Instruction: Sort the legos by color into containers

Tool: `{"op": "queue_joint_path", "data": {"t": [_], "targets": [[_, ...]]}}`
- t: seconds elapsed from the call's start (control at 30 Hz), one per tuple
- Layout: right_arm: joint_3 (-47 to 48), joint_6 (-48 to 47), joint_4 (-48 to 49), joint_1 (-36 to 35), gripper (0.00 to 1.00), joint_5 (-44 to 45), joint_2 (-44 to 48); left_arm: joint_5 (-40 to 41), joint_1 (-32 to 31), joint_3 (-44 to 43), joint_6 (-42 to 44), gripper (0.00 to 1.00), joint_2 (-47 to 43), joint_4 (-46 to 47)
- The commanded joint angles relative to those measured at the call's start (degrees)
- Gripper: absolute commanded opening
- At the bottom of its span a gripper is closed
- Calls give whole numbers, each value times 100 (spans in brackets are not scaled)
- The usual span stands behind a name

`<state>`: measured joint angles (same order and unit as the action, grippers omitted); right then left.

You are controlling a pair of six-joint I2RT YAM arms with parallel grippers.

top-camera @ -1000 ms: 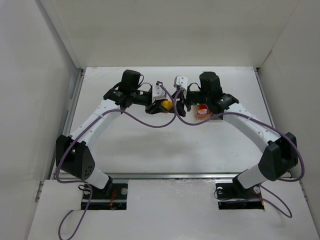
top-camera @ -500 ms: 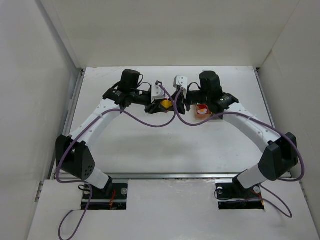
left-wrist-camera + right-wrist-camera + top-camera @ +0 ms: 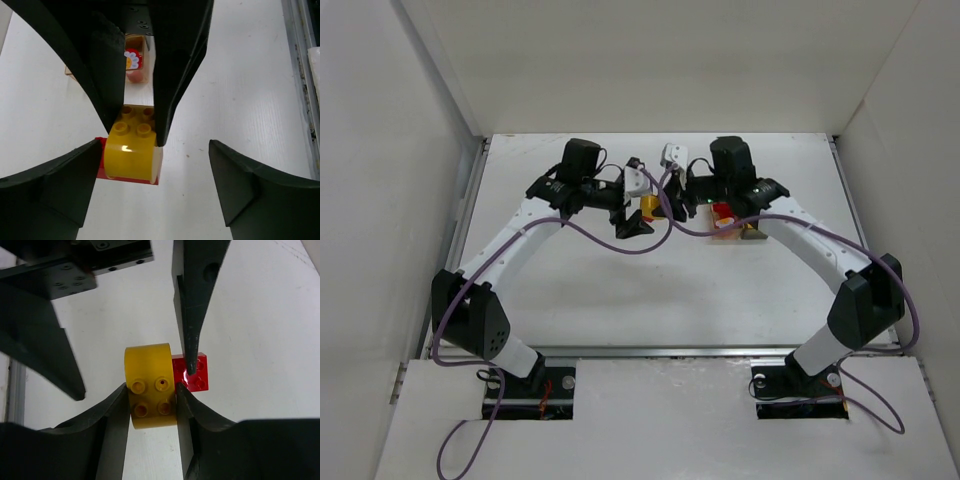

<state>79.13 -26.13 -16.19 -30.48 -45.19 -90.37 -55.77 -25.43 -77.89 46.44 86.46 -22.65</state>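
Observation:
A yellow lego (image 3: 147,365) with a rounded side sits between the pads of my right gripper (image 3: 151,390), which is shut on it. Right beside it lies a red lego (image 3: 195,374); one fingertip (image 3: 191,360) of the left gripper rests on its studs. In the left wrist view my left gripper (image 3: 155,150) stands wide open around the yellow lego (image 3: 131,157), and the right gripper's black fingers (image 3: 167,100) clamp it from above. From overhead both grippers (image 3: 632,215) (image 3: 665,205) meet at the yellow lego (image 3: 649,207). The containers (image 3: 742,230) sit just right of it, with a red lego (image 3: 723,211) inside.
An amber bin wall (image 3: 146,72) shows behind the right gripper's fingers, with a red flower-printed brick (image 3: 132,59) inside. White walls enclose the table on three sides. A metal rail (image 3: 300,60) runs along the table edge.
My left gripper has opened off the yellow lego. The right gripper has closed on it and shifted slightly left.

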Motion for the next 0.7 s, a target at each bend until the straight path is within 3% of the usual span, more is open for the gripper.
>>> {"op": "queue_joint_path", "data": {"t": [0.0,0.03,0.23,0.43,0.53,0.67], "targets": [[287,424,388,-28,6,474,37,-49,-41,-253,15,87,-85,103],[287,590,484,-28,6,476,37,74,-41,-253,15,99,-137,103],[664,1758,625,208,6,1063,-103,731,-41,36,-159,99,-374,427],[1200,3435,748,262,6,1732,-244,2303,-41,1213,-917,99,-998,2878],[1394,4165,810,262,6,1917,-297,2649,-102,1346,-970,97,-1052,3363],[1394,4424,871,262,6,2189,-297,2965,-164,1346,-909,95,-999,3434]]}}
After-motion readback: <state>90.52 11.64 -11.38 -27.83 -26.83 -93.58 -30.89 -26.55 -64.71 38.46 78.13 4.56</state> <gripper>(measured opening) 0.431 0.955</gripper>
